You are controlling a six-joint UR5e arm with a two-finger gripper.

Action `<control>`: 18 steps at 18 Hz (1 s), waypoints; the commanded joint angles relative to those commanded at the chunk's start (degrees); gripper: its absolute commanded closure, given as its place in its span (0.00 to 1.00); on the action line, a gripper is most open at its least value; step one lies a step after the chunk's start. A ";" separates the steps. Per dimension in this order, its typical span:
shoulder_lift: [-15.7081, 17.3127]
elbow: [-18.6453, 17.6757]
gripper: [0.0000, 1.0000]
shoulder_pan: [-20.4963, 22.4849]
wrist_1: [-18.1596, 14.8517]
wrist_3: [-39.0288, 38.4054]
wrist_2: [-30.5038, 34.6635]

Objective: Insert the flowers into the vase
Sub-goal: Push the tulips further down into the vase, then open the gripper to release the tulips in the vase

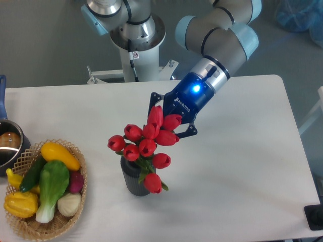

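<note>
A bunch of red tulips, the flowers point(147, 146), hangs tilted over the dark grey ribbed vase point(130, 180) near the table's front middle. The blooms cover most of the vase's mouth, and the lowest bloom droops in front of its right side. The stems are mostly hidden behind the blooms, so I cannot tell how deep they sit in the vase. My gripper point(170, 117) comes in from the upper right, shut on the flowers' upper end, its dark fingers point(190, 132) showing on either side of the bunch.
A woven wicker basket point(81, 174) of toy vegetables stands at the front left. A metal pot point(8, 146) with a blue handle sits at the left edge. The arm's base stands behind the table's far edge.
</note>
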 joint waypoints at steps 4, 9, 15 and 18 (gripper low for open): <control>-0.09 -1.06 0.53 -0.62 0.00 2.29 0.00; -0.35 -1.67 0.32 -0.62 0.00 2.56 0.00; 0.17 -3.08 0.00 -0.44 -0.09 3.17 0.09; 1.23 -3.78 0.00 -0.09 -0.18 3.17 0.87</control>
